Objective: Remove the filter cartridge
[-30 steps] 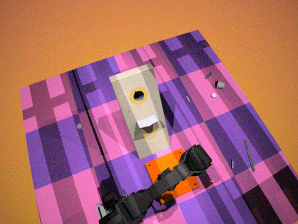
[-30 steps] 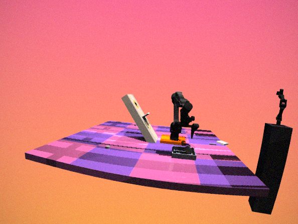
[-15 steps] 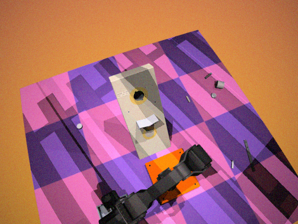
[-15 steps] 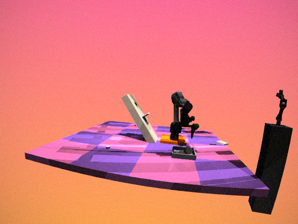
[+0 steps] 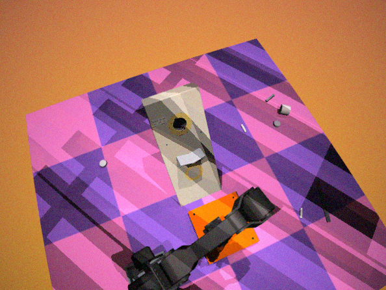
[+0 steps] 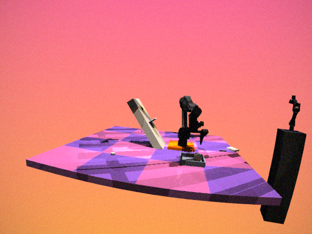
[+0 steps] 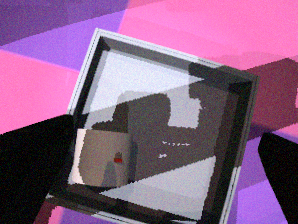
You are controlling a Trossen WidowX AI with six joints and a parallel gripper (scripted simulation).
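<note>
The filter cartridge [image 7: 105,157] [image 6: 197,157], a grey-brown cylinder, lies on its side on the floor of the grey tray [image 7: 150,45] [image 6: 191,163], against one wall near a corner in the wrist view. A small red mark shows on it. The service panel [image 5: 192,138] [image 6: 147,128] leans back; its upper ringed opening [image 5: 179,123] is dark and empty. My gripper [image 6: 201,143] [image 7: 169,133] is wide open and empty, above the tray, with a finger at each side of the wrist view. The cartridge's slots are not visible. The arm hides the tray in the top view.
A pale flap [image 5: 191,157] juts from the panel above a lower yellow ring [image 5: 193,172]. The orange base plate [image 5: 208,209] [image 6: 173,145] is under the arm. A white disc [image 5: 102,163] lies left of the panel; a grey cup-like piece [image 5: 284,110] and small bars lie right.
</note>
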